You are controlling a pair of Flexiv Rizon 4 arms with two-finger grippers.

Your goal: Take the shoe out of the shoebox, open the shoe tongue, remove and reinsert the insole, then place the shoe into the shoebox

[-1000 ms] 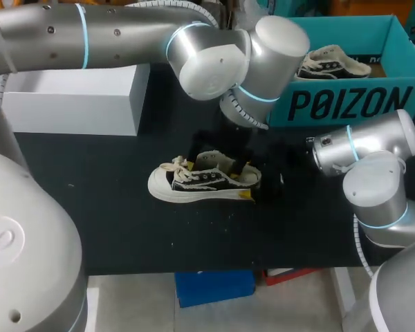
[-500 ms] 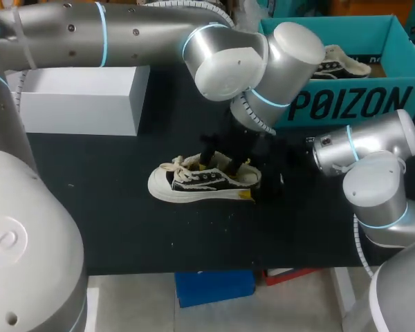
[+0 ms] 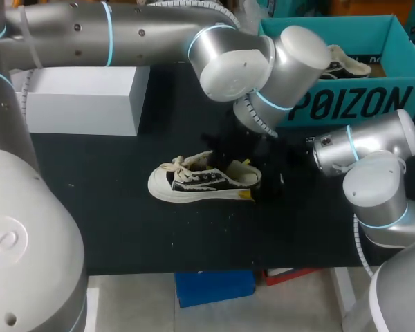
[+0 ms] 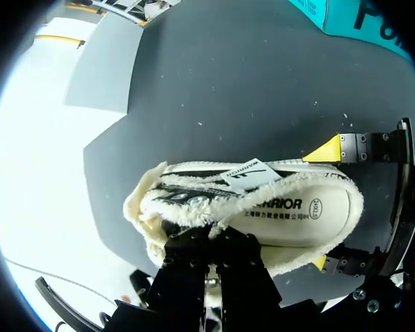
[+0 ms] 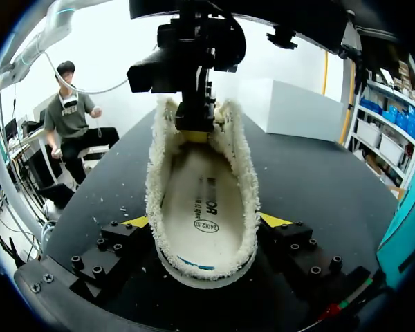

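Within right tool [image 5: 204, 223], shoe [image 5: 156, 200] heel, printed insole [image 5: 204, 207]

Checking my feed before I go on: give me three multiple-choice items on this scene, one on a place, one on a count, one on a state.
1. Where is the shoe being worked on?
A. on the table
B. on the floor
C. lifted in the air

2. How many shoes show in the head view?
A. one
B. two
C. three

3. The worked shoe's insole is:
A. lying inside it
B. out on the table
C. hanging halfway out

Key:
1 A: its sole rests on the black table.
2 B: one is on the table, and a second shoe lies in the shoebox.
3 A: both wrist views show the insole flat in the shoe's opening.
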